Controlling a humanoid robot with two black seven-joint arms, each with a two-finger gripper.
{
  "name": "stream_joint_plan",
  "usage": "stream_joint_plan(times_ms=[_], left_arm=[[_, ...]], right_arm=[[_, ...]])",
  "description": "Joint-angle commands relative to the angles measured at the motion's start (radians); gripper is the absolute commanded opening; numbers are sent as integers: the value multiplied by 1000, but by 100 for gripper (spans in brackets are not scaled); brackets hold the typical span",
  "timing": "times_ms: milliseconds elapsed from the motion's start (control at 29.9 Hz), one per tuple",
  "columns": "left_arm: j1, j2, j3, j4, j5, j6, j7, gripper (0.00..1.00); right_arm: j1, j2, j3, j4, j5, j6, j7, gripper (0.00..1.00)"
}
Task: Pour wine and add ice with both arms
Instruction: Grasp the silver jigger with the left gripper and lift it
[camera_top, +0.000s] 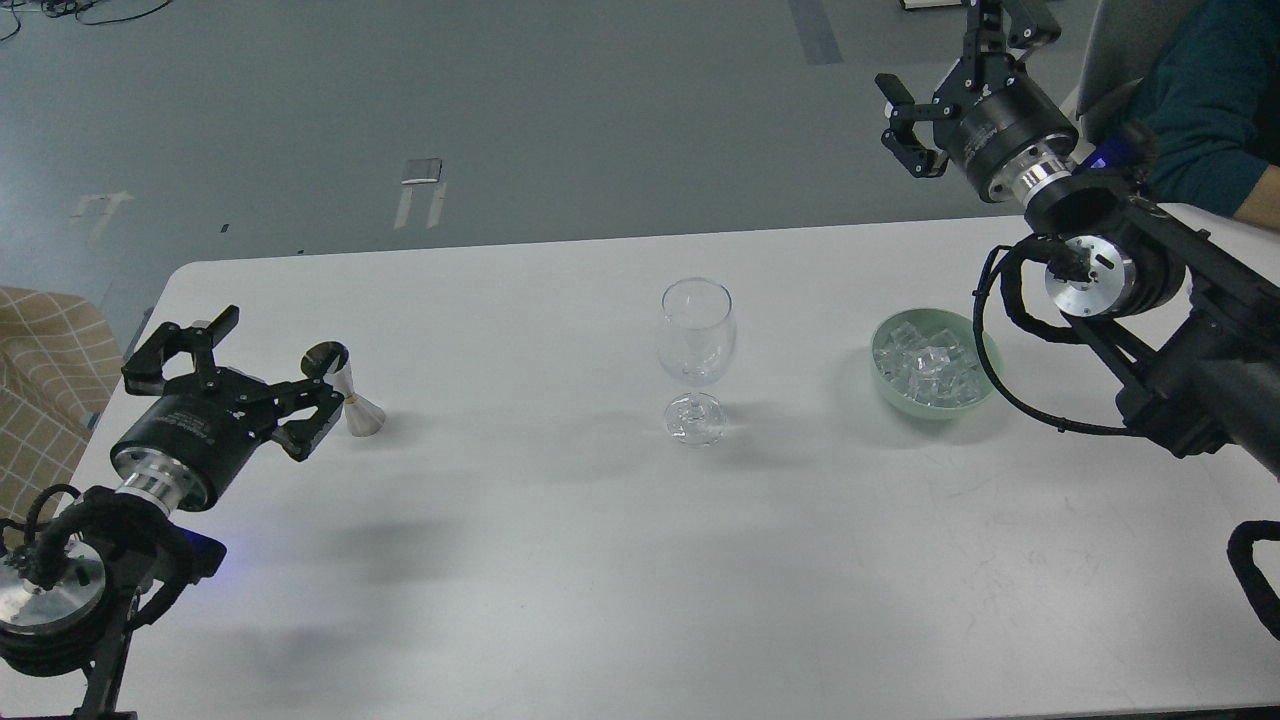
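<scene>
A clear stemmed wine glass (696, 352) stands empty and upright at the middle of the white table (620, 560). A pale green bowl (985, 392) to its right holds many small clear ice lumps (925, 366). A small steel jigger (352, 394) stands at the left. My left gripper (262, 362) is open and empty, well above the table just left of the jigger, one finger in front of it. My right gripper (955, 55) is open and empty, raised beyond the table's far edge, above and behind the bowl.
A person in a teal sleeve (1205, 110) sits at the far right behind my right arm. A checked tan cushion (45, 400) lies off the table's left edge. Grey floor lies beyond the far edge.
</scene>
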Motion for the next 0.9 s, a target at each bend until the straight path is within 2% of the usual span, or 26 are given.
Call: stream_joint_plan(times_ms=[0, 201, 267, 468, 869], left_arm=[[9, -75, 2, 59, 3, -7, -11, 96], [5, -190, -5, 148, 58, -13, -27, 96], [3, -209, -7, 172, 77, -40, -29, 96], [-33, -223, -22, 297, 78, -105, -43, 97], [-173, -221, -21, 475, 78, -146, -60, 96]], right_arm=[[-6, 0, -1, 0, -2, -2, 0, 100], [-11, -2, -1, 0, -2, -3, -2, 100], [-12, -5, -1, 0, -2, -3, -2, 100], [-11, -5, -2, 0, -2, -3, -2, 100], [-11, -3, -4, -2, -3, -8, -3, 100]])
